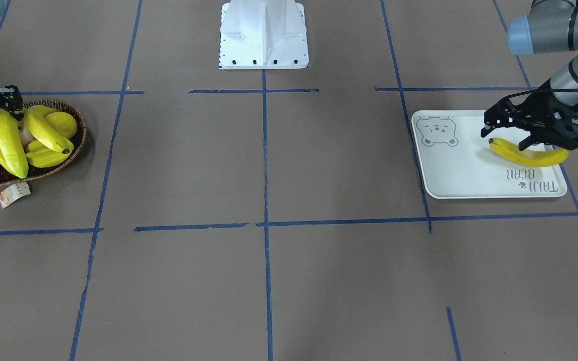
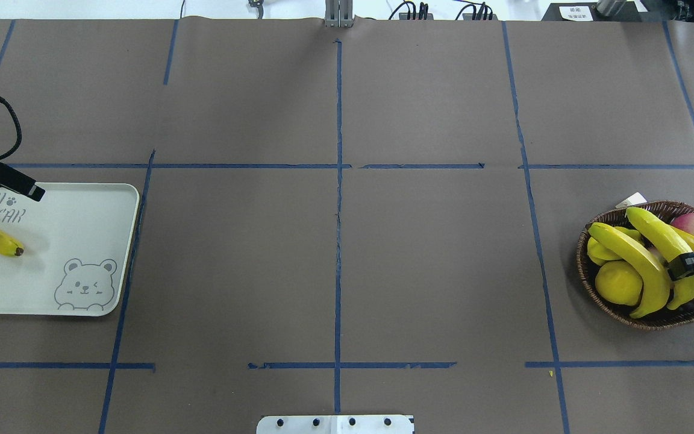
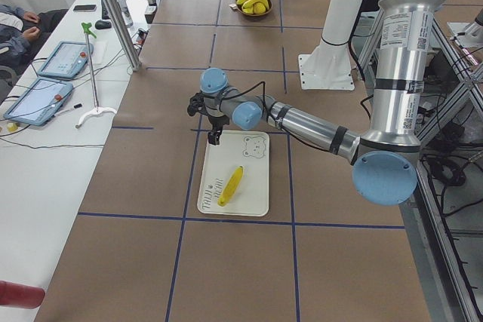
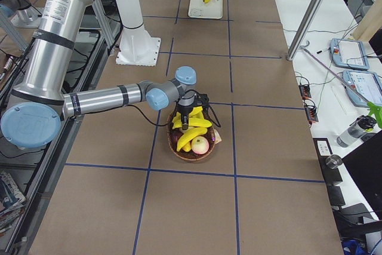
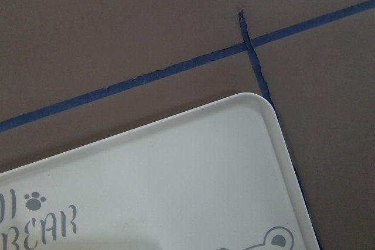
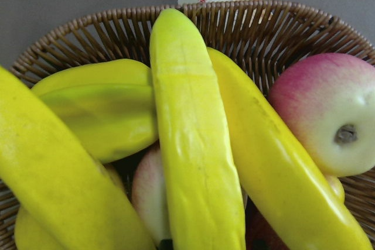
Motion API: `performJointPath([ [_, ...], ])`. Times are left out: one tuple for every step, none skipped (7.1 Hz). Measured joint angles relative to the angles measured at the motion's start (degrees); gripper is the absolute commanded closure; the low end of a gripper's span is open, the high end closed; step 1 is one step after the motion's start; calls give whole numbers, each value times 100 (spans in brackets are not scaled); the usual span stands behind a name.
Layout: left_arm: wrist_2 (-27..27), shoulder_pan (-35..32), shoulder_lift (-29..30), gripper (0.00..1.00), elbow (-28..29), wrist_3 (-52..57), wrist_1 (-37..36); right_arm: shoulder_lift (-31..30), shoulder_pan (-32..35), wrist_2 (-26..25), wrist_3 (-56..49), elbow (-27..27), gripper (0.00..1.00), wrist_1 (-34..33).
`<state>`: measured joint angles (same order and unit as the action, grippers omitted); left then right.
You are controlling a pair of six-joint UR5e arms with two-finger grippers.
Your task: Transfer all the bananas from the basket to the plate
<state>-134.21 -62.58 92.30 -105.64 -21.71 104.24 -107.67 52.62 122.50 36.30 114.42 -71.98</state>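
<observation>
A: Which step?
B: One banana [image 1: 530,156] lies on the plate [image 1: 449,175], at the nine o'clock side of the worktop [image 2: 419,259]. The left gripper [image 1: 504,139] is above it, jaws open. The right gripper [image 2: 693,263] is at the basket [image 2: 594,289], three o'clock; its jaws are half open; whether they are closing I cannot tell.
A: Next?
B: Probably grip the middle banana [image 6: 193,144], then lift.

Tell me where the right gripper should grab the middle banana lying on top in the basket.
Probably its mid-length, from straight above, fingers closing across the narrow width. The middle banana lies on top of the pile in the basket, raised above its neighbours, with the right gripper over it; its far end nears the rim.
</observation>
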Motion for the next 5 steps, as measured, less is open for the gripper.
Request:
performJointPath([
  [0,0,-1,0,-3,0,0,9,-2,1,-2,-2,96,0],
  [0,0,-1,0,-6,0,0,13,3,2,-6,15,98,0],
  [0,0,-2,0,-8,0,0,2,74,12,-14,80,99,0],
  [0,0,-2,0,-9,0,0,-25,268,53,-27,192,99,-2],
  [-3,0,-2,0,-9,0,0,-57,626,213,-40,345,99,-44],
])
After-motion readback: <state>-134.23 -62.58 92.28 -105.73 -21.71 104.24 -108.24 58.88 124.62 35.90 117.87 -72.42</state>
